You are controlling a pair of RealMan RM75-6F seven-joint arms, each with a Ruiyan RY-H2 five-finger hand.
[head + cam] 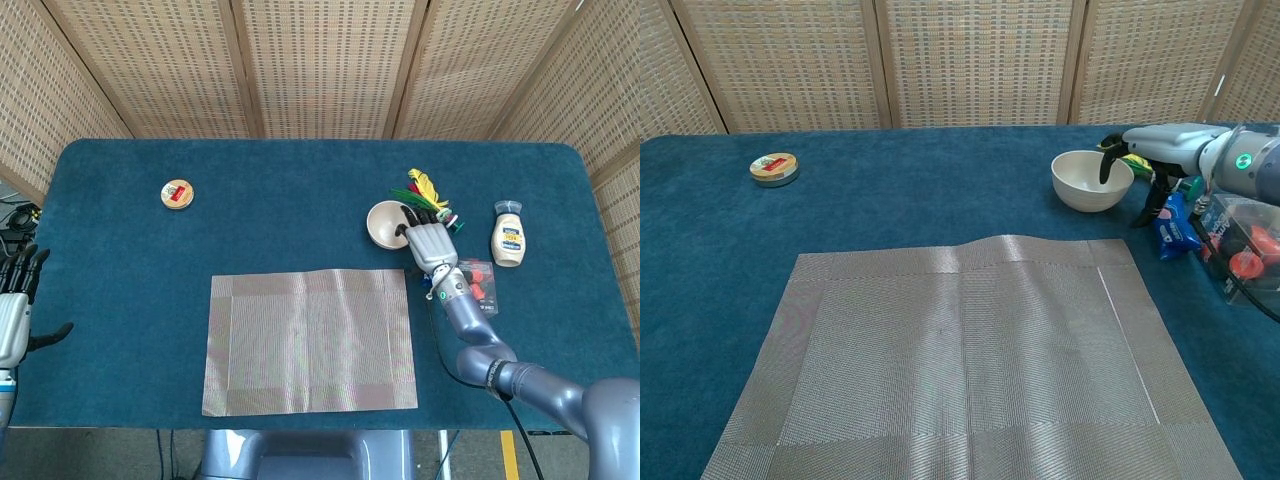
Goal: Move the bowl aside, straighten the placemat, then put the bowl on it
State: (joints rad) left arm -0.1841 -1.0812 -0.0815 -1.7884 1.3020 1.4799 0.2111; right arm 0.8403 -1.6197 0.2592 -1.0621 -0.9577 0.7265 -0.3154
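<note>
My right hand (pixel 1155 150) hooks dark fingertips (pixel 1106 168) into the cream bowl (pixel 1089 181), thumb outside its rim, beyond the grey placemat's (pixel 960 365) far right corner, while my left hand (pixel 14 315) hangs spread, holding nothing.

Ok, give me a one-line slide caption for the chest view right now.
Right hand reaches over the cream bowl, fingers dipping past its rim, beyond the flattened placemat.

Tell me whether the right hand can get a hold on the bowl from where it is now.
Probably yes: the right hand is already at the bowl, fingers hooked over its rim, thumb outside. Nothing lies between them.
</note>
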